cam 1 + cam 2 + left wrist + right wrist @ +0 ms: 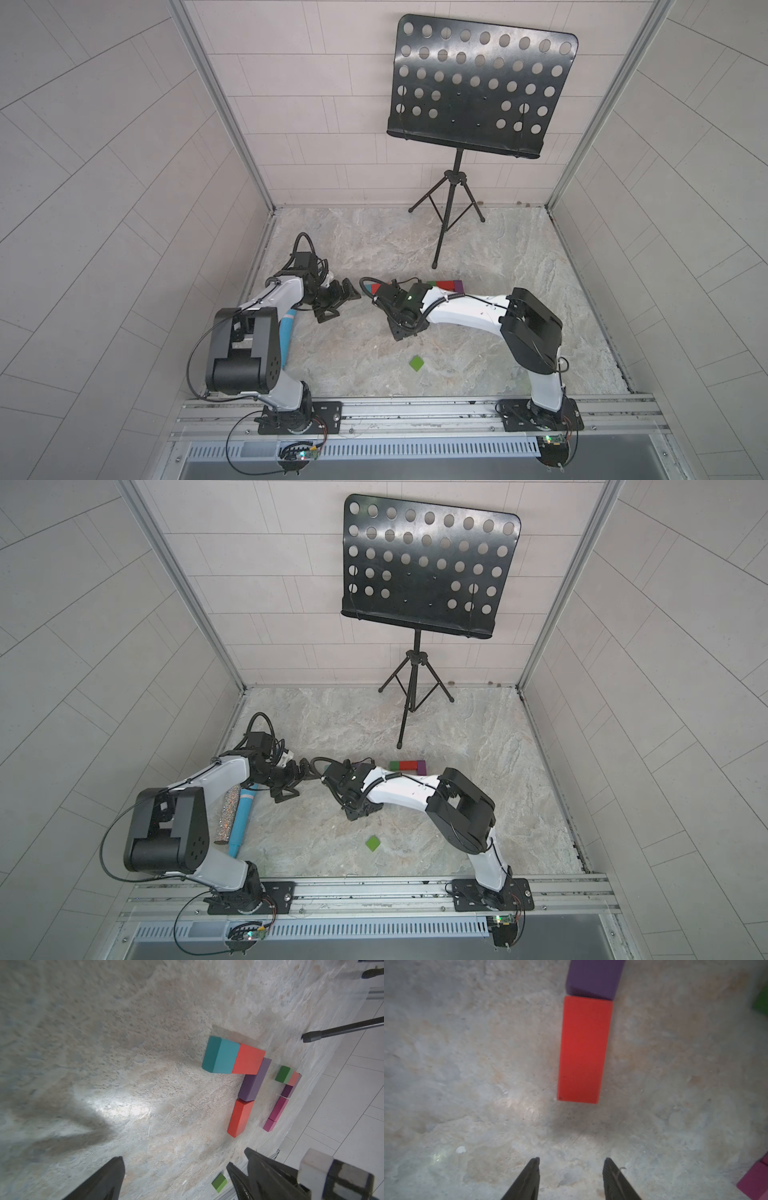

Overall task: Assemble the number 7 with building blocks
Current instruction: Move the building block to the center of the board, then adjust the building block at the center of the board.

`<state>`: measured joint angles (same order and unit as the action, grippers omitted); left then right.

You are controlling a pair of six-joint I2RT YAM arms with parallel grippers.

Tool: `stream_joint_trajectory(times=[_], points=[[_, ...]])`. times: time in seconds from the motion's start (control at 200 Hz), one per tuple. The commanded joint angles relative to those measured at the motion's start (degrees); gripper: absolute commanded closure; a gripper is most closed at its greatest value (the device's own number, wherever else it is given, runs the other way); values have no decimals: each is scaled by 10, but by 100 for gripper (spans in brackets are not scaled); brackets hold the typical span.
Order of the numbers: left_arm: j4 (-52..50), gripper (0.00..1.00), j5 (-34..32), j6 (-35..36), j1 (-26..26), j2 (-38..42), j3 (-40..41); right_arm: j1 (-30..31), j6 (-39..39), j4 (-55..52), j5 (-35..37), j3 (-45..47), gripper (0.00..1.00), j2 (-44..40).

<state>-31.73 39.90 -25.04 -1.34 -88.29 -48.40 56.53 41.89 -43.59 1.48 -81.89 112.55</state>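
Marbled tabletop [478,353] carries the number 7 [253,1080] of teal, red and purple blocks right of centre in the left wrist view, red end block [583,1049] just ahead of the right jaws, spread and empty, left jaws spread wide, empty, loose green block [417,363] lower centre.

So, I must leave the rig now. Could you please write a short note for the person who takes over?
The left claw is open and empty, to one side of the blocks.
The right claw is open and empty, just short of the long red block, not touching it.
Done: one 7 lies flat, with the teal block and red square as bar, the purple block and long red block as stem. A second multicoloured figure lies beside it.
Left: one green block lies loose, apart from both figures. Whether it is needed is unclear.
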Motion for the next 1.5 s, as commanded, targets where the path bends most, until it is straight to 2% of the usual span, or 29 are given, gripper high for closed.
stream_joint_trajectory(times=[0.0,0.14,0.415,0.761,1.496], points=[[0,0,5,4,-6,-5,5,-10,-39,-7,26,9,50,-12],[1,0,4,4,-11,-12,4,-38,-60,4,16,33,56,-20],[0,0,2,4,-17,-15,3,-52,-102,18,-3,10,58,17],[1,0,4,6,-21,-17,4,-51,-102,10,-2,-29,58,55],[7,0,10,3,-26,-16,5,-42,-91,-5,-4,-64,58,73]])
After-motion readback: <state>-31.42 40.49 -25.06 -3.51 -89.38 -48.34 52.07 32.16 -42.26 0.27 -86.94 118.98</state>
